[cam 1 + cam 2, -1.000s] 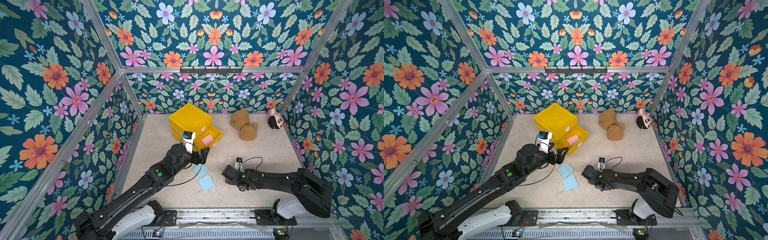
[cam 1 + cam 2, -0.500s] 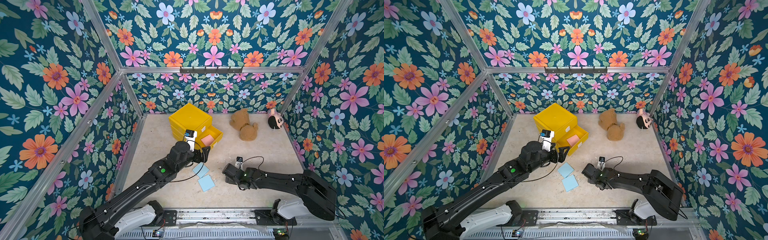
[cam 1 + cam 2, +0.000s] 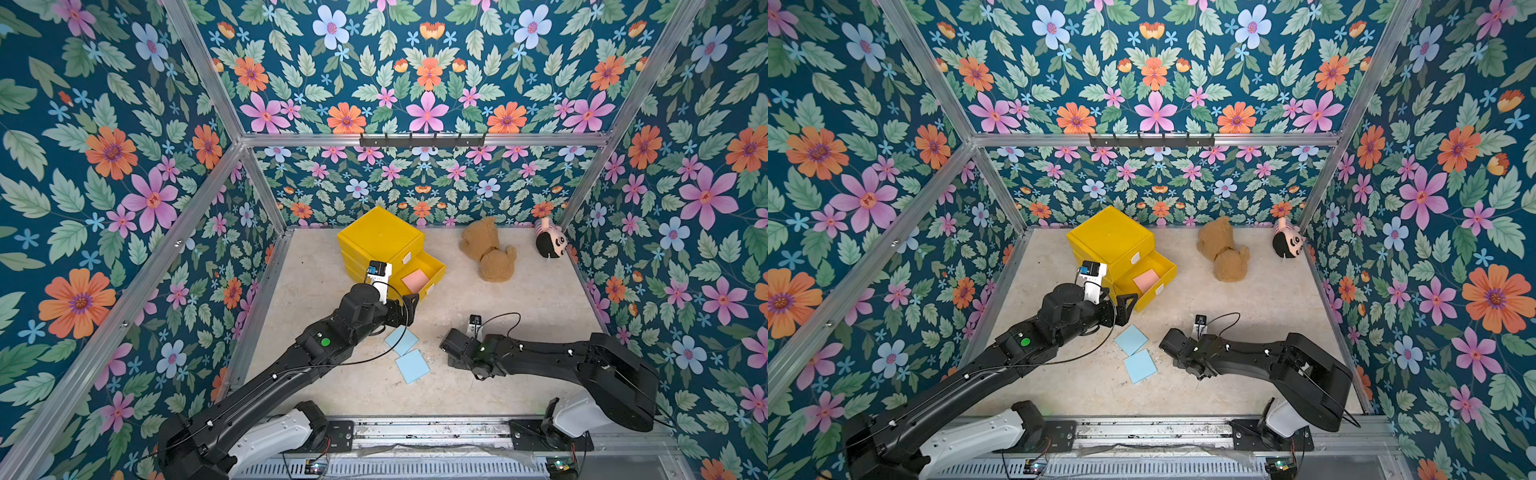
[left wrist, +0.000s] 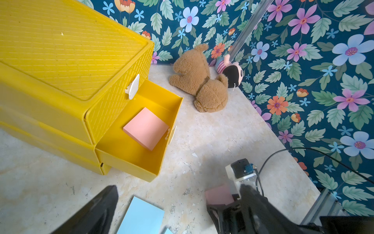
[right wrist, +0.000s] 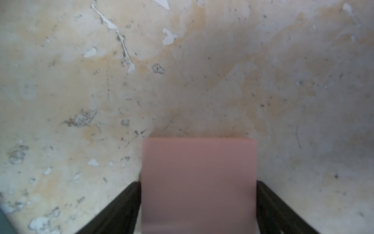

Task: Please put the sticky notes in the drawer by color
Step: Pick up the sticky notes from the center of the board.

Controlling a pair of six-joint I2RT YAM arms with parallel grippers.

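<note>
My right tool (image 5: 199, 182) stands wide, squeezing the pink note (image 5: 199, 160) by its sides. I'd lift slowly, keep it flat, and drop it in the open drawer (image 4: 131, 162) near my empty, wide-open left tool (image 3: 1126, 309)

Bright even light, soft shadows; pink note (image 5: 199, 182) blurred in right wrist view.

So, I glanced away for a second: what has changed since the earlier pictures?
The open left gripper edged slightly toward the drawer. The right gripper, closed on a pink note, barely shifted. Nothing visibly taken or let go. The note in the drawer and the blue notes lie as before.
</note>
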